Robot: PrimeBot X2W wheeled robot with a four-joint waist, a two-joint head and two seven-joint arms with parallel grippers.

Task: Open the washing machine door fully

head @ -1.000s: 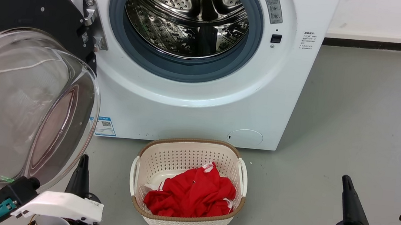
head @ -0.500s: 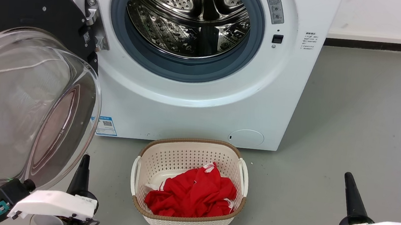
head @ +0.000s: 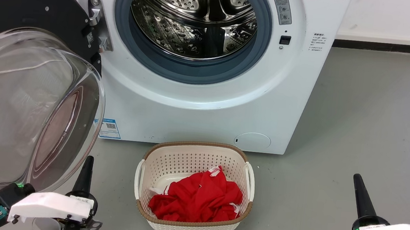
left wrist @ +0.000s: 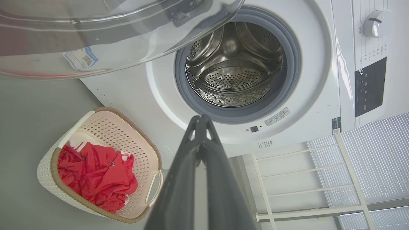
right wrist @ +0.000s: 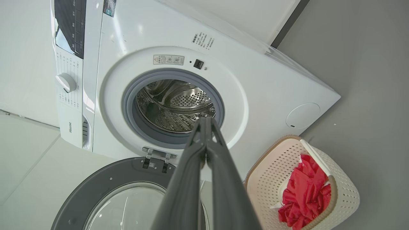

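- The washing machine door point(head: 18, 7) is swung out wide at about nine o'clock in the head view. It hangs from its metal hinge point(head: 96, 23) at the left edge of the opening, with its inner face turned to the room.
- It is a big glossy black disc. A clear glass bowl point(head: 18, 110) bulges out of its middle towards eight o'clock and catches pale reflections.
- The steel drum point(head: 196, 15) sits open to view at twelve o'clock, ringed by a blue-grey rubber seal point(head: 194, 72) in the white washing machine point(head: 197, 114).
- A cream perforated basket point(head: 248, 180) with a brown rim stands on the floor at six o'clock, just in front of the machine. It holds a crumpled red cloth point(head: 196, 198) with a bit of white under it.
- The left gripper point(head: 88, 162) is at seven o'clock, its two dark fingers pressed together on nothing. Its tip is near the lower edge of the glass bowl, and in the left wrist view the bowl looks clear of it.
- The right gripper point(head: 357, 180) is at five o'clock, fingers likewise together with nothing between them. It is well apart from the door and the basket.
- Bare grey floor point(head: 360, 120) spreads from two to four o'clock beside the machine, as far as a white wall with a dark skirting strip point(head: 383, 46) at one o'clock.
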